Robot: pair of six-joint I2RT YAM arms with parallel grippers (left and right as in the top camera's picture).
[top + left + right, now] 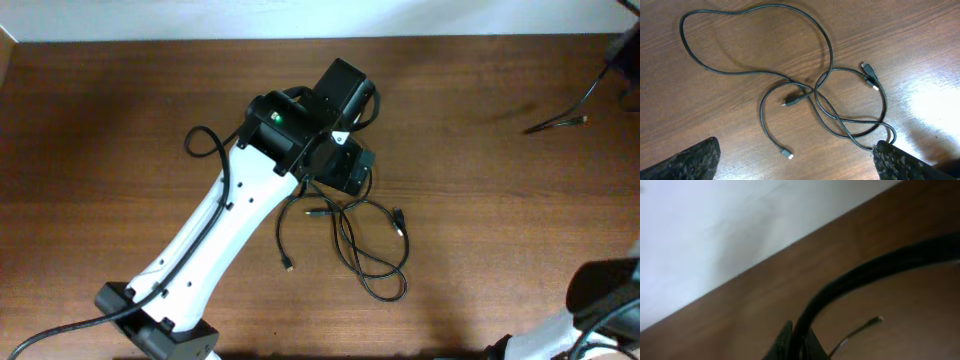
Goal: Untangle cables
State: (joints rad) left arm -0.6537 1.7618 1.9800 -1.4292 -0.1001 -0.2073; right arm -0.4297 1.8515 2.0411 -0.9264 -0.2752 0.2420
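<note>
Blur is clouding the right wrist view, where the right claw (792, 342) is showing only as a dark wedge at the bottom edge. It is shut; whether it is gripping anything thin cannot be told. A thick black wire (880, 265) is sweeping across that frame above a thin pale-tipped strand (860, 328) too soft to identify.

From overhead, the left arm (230, 220) is covering the top of the tangle. The left claw (795, 162) is hanging wide open and empty above it. Its fingers (690, 160) are showing only as mottled black tips cut off at the two lower corners of the wrist view.

The cables (815, 92) are lying on the brown wooden tabletop (920, 30) near its middle, thin and black. One wide loop is swinging out to the upper left in the left wrist view. Several strands are crossing in a knot of overlaps at the centre, and tighter loops are curling to the lower right beside one fingertip. Four small plugs are showing: one inside the central loop, one at the bottom, and two just beside each other on the right.

Well apart, near the tabletop's far right edge, a lone cord (557, 123) with a pale tip is running up toward a dark shape cut off by the overhead frame. A white wall (715, 230) is bordering the tabletop's far side.
</note>
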